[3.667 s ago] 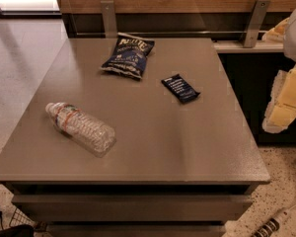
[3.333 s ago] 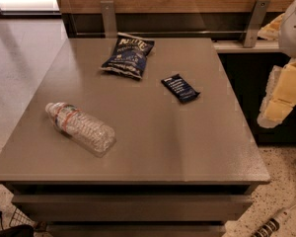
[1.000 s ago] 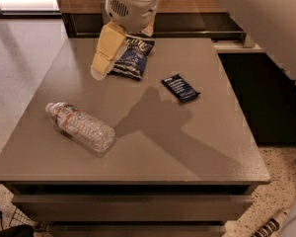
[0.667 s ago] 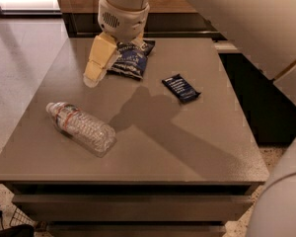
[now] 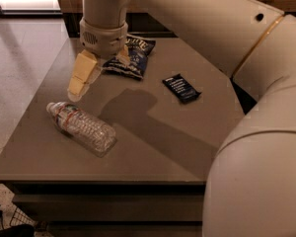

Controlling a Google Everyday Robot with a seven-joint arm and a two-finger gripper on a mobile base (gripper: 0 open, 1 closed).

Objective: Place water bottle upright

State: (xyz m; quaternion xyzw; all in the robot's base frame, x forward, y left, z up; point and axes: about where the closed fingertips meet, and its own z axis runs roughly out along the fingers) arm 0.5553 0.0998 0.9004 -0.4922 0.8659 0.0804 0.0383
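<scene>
The water bottle (image 5: 82,128) is a clear ribbed plastic bottle that lies on its side near the front left of the grey table (image 5: 187,152). Its white cap points to the back left and a red-and-white band shows near its shoulder. My gripper (image 5: 99,78) hangs from the white arm above the table, just behind and above the bottle's cap end. Its cream fingers (image 5: 81,78) are spread apart, hold nothing and do not touch the bottle.
A blue chip bag (image 5: 133,57) lies at the back of the table, partly behind the gripper. A small dark blue packet (image 5: 181,89) lies to the right of centre. My white arm fills the right side. The table's front and left edges are close to the bottle.
The arm has swung in from the right edge across the table to the left. The gripper has come down toward the bottle's cap end. The bottle, bag and packet have not moved.
</scene>
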